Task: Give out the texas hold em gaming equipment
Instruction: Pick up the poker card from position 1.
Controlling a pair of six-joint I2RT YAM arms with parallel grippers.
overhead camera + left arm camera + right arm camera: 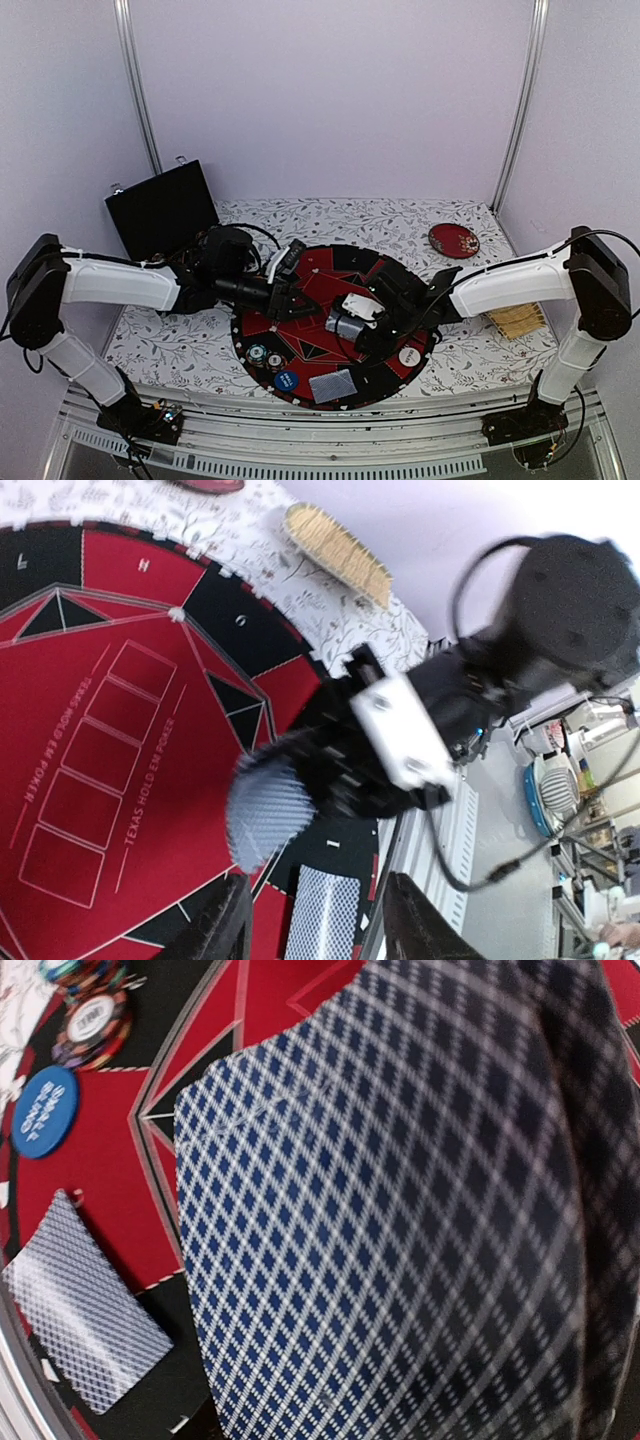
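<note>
Desk point(170, 345) with a floral cloth, round red-and-black Texas Hold'em poker mat point(330, 265) in the middle. Both arms are over the mat.

Step, as I judge it: dealing cards, part way through.
- Right end effector point(355, 328) is closed on the card deck point(265, 810), grey-blue backs, held above mid-mat. The deck fills the right wrist view.
- Left end effector point(290, 298) is just beside the deck. Its fingers point(220, 925) stand apart with nothing between them, so it is open and empty.
- Next move likely: the left takes the top card off the deck and lays it at a player spot. That calls for a thin pinch of one card only while the right holds the deck steady.

Other things:
- Black open case point(163, 210) at far left, off the mat.
- Straw slatted mat point(515, 320) at right, under the right arm.
- Dark red plate point(453, 240) at far right.

None of these is in the way.

On the mat:
- Face-down cards point(333, 385) lie at the near rim; count can't be told.
- White button disc point(408, 355) near right.
- Blue button disc point(45, 1110) near left.
- Striped poker chips point(265, 356) just beyond the blue disc.

Risk: the two end effectors are close together, so they could knock or pull off several cards.
</note>
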